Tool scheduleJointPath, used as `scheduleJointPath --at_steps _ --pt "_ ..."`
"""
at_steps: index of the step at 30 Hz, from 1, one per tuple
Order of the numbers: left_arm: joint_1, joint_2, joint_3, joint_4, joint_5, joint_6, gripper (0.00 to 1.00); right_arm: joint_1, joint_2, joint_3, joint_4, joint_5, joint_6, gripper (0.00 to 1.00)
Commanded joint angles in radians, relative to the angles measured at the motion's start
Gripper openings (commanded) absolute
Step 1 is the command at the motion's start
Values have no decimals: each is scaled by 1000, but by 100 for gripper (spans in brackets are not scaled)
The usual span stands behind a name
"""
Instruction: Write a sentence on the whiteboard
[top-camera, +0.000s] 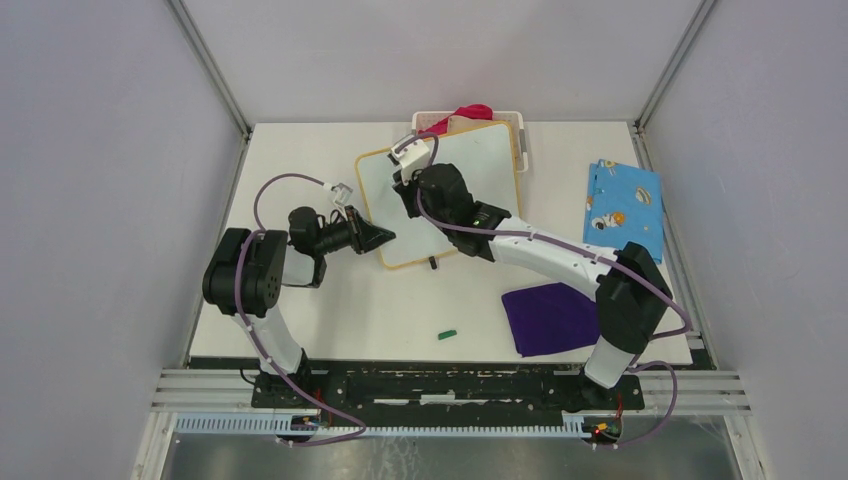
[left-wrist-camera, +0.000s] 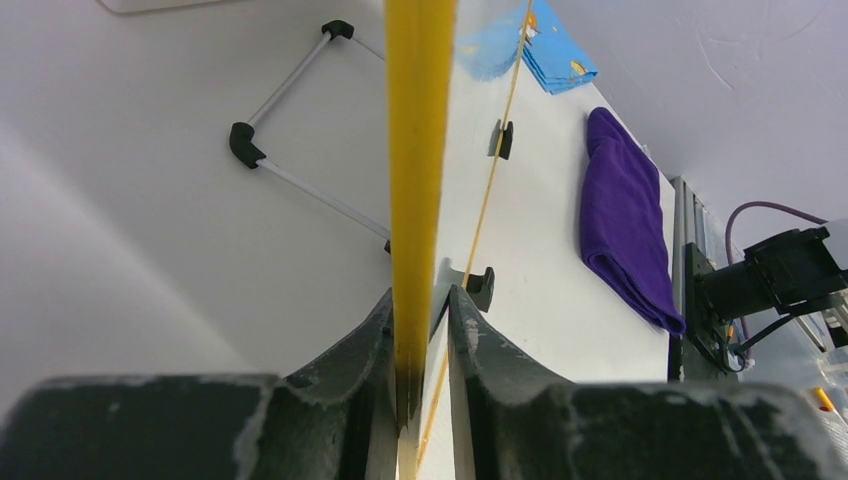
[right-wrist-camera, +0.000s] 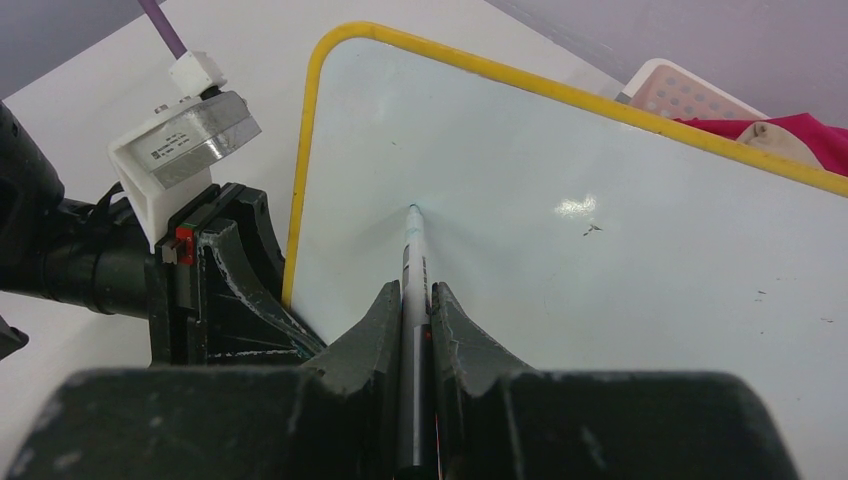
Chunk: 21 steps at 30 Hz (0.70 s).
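The whiteboard with its yellow frame lies slanted at mid-table. My left gripper is at its near left edge. In the left wrist view the frame's edge runs between the jaws, and that gripper is shut on it. My right gripper hangs over the board's left part, shut on a grey marker. The marker's tip touches the white face. No sentence shows on the board in these views.
A green cap lies near the front edge. A purple cloth is at the front right and a blue patterned cloth at the right. A white basket holding red fabric stands behind the board.
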Motion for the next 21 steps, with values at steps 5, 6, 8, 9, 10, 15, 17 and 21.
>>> scheduleJointPath --at_steps 5,6,8,9,10,15,17,21 --pt "6 21 24 12 -37 14 23 -30 -25 0 27 12 21 0" --pt "8 21 23 12 -38 13 23 -35 -30 -6 27 16 22 0" --pt "8 21 24 12 -38 13 23 -45 -43 -23 25 22 26 0" --pt "8 20 25 12 -38 13 22 -49 -49 -30 24 24 28 0" --pt "7 20 26 12 -39 13 22 -54 -56 -38 23 28 30 0" --pt "8 22 25 10 -39 13 22 -68 -82 -70 12 46 31 0" --pt "8 21 27 10 -39 13 22 -72 -94 -84 13 52 31 0" --pt "8 22 27 9 -39 11 22 -74 -117 -103 26 27 33 0"
